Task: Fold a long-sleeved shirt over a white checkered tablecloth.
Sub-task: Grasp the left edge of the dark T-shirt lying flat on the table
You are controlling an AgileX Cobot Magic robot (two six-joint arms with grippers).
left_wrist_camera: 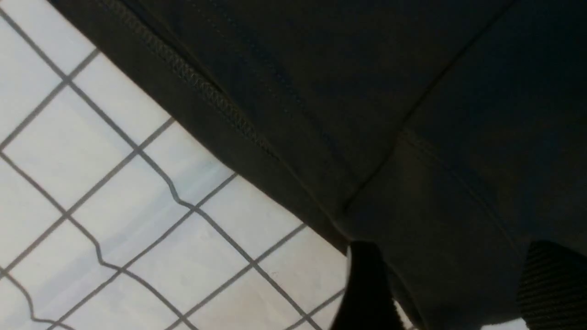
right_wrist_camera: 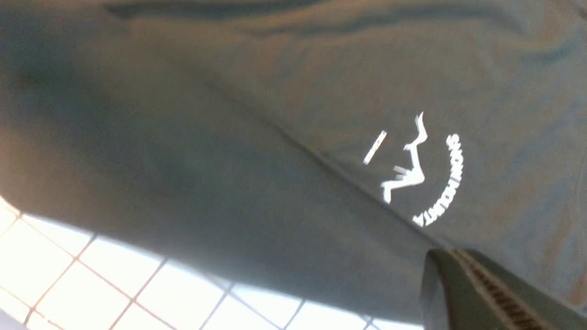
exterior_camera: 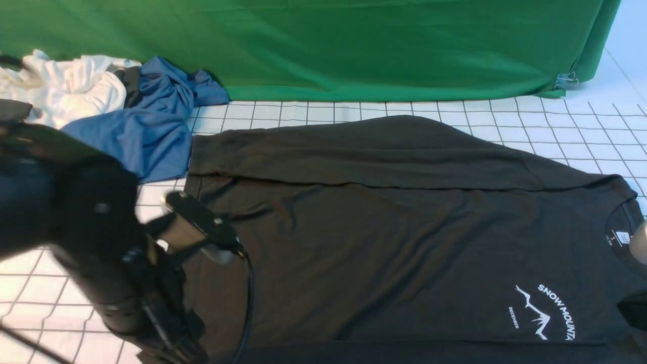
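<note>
The long-sleeved shirt (exterior_camera: 384, 217) is laid flat across the white checkered tablecloth (exterior_camera: 556, 121), with its collar turned to the right and its hem to the left. Its far sleeve is folded in over the body along the far edge, and a white neck label (exterior_camera: 620, 238) is seen inside the collar at the right border of the front view. The white mountain print (exterior_camera: 546, 311) is located on the near right part of the chest. The left arm (exterior_camera: 96, 237) is positioned over the near left corner of the shirt, above the hem. In the left wrist view the left pincer (left_wrist_camera: 454, 256) is shown released: its two dark fingers (left_wrist_camera: 367, 288) are held well apart, and the shirt's stitched hem and a cuff-like seam are spread beneath and between them. The right pincer (right_wrist_camera: 463, 279) is clenched at the near right of the shirt, close to the print, and the dark fabric is seen well below its ribbed pad (right_wrist_camera: 497, 293). A blue garment (exterior_camera: 151, 126) and white garments (exterior_camera: 71, 86) are heaped at the far left, just beside the hem. A green backdrop cloth (exterior_camera: 354, 45) is hung along the far side.
</note>
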